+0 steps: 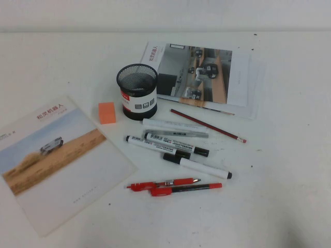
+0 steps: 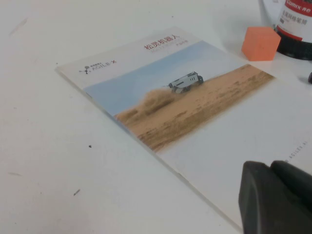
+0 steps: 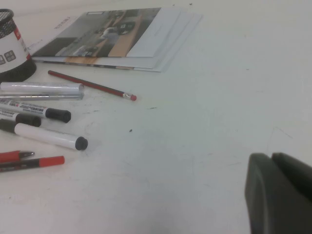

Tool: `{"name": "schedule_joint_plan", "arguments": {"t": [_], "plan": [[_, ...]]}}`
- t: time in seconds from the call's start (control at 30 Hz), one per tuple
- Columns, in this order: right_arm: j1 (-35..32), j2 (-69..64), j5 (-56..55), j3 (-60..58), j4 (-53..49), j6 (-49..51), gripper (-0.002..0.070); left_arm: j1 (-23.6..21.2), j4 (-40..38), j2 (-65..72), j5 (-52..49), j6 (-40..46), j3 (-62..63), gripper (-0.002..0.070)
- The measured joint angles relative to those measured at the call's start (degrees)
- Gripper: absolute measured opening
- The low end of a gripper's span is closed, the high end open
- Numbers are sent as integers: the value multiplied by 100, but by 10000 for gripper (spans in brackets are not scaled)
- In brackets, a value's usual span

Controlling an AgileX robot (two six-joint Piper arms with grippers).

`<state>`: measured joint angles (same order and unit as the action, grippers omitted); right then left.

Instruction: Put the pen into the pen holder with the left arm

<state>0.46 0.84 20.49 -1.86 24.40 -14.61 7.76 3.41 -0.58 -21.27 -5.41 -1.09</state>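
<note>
Near the front: red pen [image 1: 164, 183] flat on the tabletop [image 1: 289, 170], long axis left-right, tip pointing right, just behind the red-capped one [image 1: 186, 189]. Pen holder [image 1: 137, 91] farther back. Left pincer [image 2: 275, 197] in front of the left brochure [image 1: 57, 160], fingers together, nothing held. Right pincer [image 3: 280, 192] looks the same, parked right.
</note>
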Motion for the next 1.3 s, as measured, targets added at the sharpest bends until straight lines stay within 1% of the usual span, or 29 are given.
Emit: {"name": "schedule_joint_plan", "arguments": {"t": [0.17,0.43,1.3], "plan": [[0,0,0,0,-55,0,-22,0,0,0,0,0,0,-1],[0,0,0,0,-450,0,-22,0,0,0,0,0,0,-1],[0,0,0,0,-466,-9,-22,0,0,0,0,0,0,-1]]}}
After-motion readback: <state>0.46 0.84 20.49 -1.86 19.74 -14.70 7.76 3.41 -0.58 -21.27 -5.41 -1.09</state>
